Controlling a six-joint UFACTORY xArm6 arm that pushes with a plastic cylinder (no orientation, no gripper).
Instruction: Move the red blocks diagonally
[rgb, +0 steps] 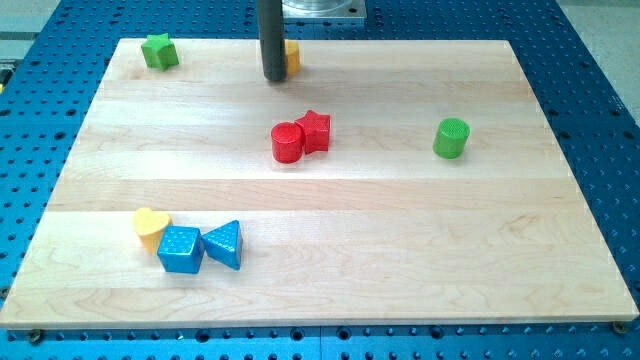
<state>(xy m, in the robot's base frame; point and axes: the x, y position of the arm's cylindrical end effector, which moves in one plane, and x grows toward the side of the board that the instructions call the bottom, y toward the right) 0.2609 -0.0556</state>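
Red plastic cylinder (286, 142) touches red star block (316, 130); my tip (272, 77), a fingerless dark rod, sits behind them, beside orange block (292, 56).

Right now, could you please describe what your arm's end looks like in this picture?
Only the end of my arm shows: a straight, dark grey, smooth round rod coming in from the view's top edge. My tip is blunt and flat-ended. No cables, markings or sleeves are visible on it.
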